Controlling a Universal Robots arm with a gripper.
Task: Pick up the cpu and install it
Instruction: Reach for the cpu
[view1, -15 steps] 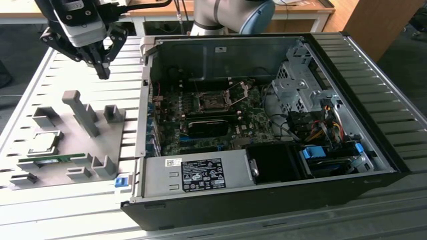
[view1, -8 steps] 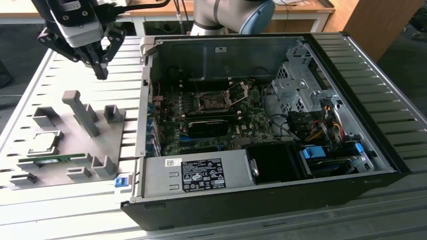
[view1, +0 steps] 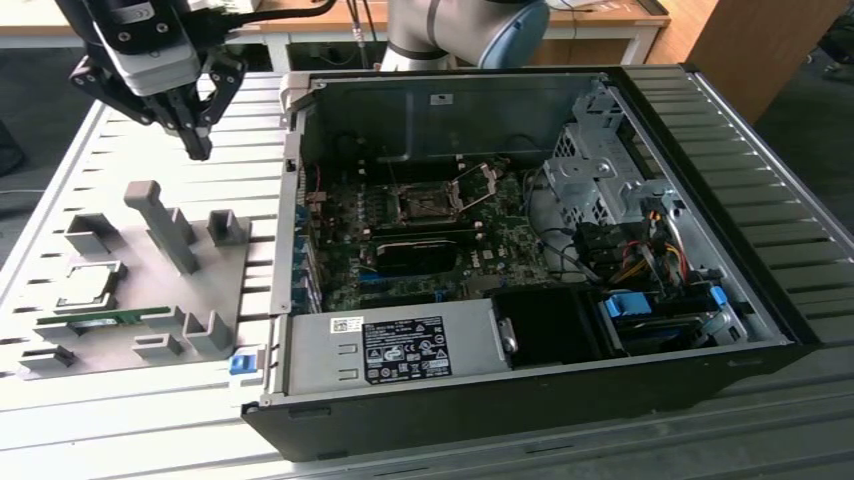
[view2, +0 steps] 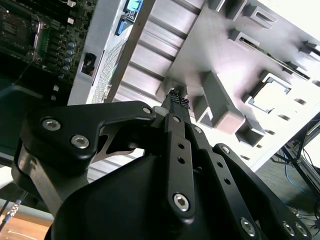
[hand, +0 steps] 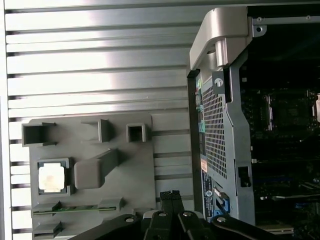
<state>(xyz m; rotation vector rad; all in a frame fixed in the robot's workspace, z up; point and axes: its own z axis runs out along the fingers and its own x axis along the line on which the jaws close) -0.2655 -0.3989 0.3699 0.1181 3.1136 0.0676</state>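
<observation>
Worktop (view1: 747, 150): ribbed silvery metal slats, brightly lit.
Behind: pale wooden desk (view1: 587, 20).
Exterior view's right: brown wooden panel (view1: 747, 50).
Floor (view1: 834, 120): dark grey; cables (view2: 300, 170) lie on it.

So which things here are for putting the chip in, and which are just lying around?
For the job: the chip, the pincer, the socket inside the computer.
Just lying about: the memory stick, the tall grey block, the power box, the coloured wires.
</observation>
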